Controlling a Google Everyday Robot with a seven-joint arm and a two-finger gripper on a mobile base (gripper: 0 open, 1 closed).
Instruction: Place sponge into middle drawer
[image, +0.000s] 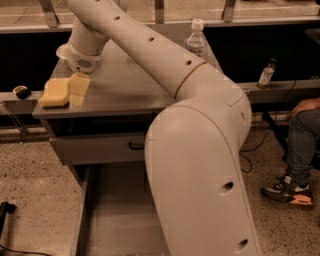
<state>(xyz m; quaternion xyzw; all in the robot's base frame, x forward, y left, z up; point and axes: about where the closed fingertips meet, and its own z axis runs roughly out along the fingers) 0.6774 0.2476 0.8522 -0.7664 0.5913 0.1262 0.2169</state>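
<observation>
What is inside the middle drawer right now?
Nothing visible: the middle drawer shows bare grey floor, but the robot arm covers its right side. The sponge lies on the countertop beside the gripper.

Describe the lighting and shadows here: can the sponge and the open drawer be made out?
Camera view: warm, dim light. The sponge is evenly lit at the table's left edge, with the gripper just to its right. The middle drawer lies in shade below but is readable, and the arm hides its right part. No strong glare.
</observation>
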